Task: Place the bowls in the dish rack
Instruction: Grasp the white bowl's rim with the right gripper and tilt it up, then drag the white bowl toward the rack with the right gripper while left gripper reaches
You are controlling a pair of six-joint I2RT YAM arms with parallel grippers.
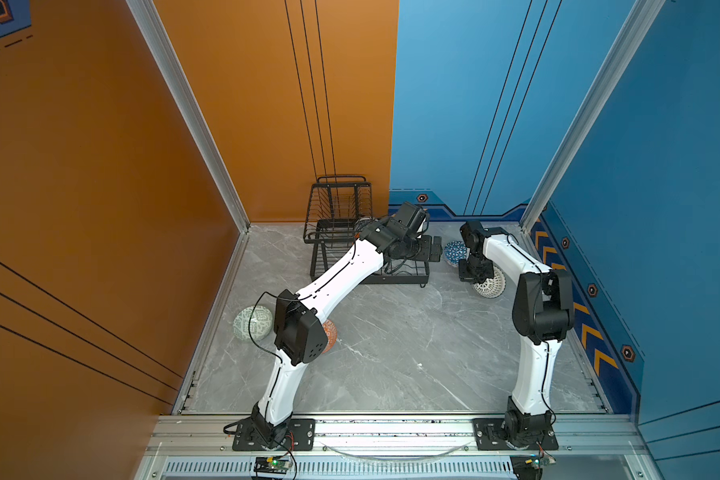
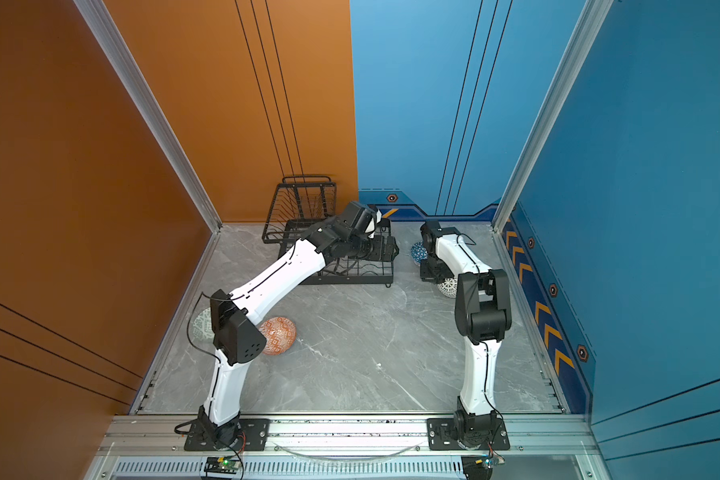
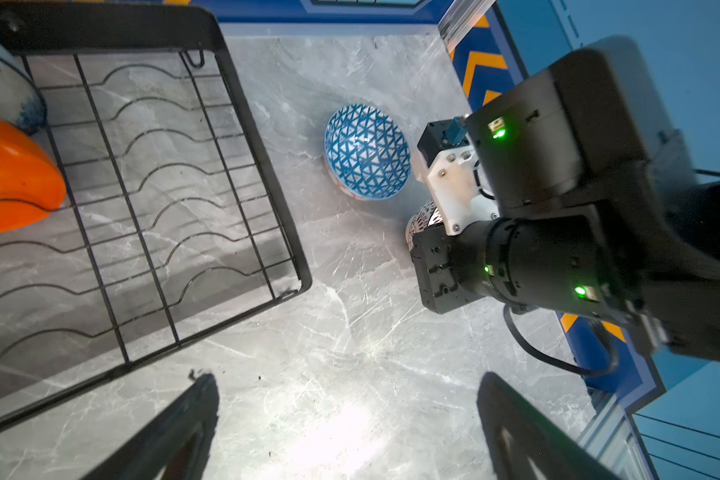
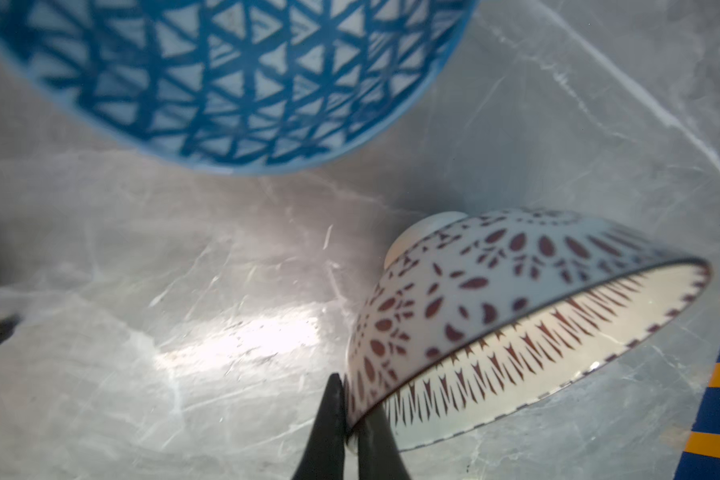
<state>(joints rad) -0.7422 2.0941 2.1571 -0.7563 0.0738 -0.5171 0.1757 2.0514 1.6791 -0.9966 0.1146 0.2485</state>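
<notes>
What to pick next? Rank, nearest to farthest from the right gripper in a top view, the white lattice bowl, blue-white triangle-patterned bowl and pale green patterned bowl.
1. White lattice bowl, right side, rim in the right gripper.
2. Blue-white triangle-patterned bowl, right side, just behind.
3. Pale green patterned bowl, far left.

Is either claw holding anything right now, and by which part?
The right claw is shut on the white patterned bowl, pinching its rim, one finger outside and one inside. The left claw is open and holds nothing.
</notes>
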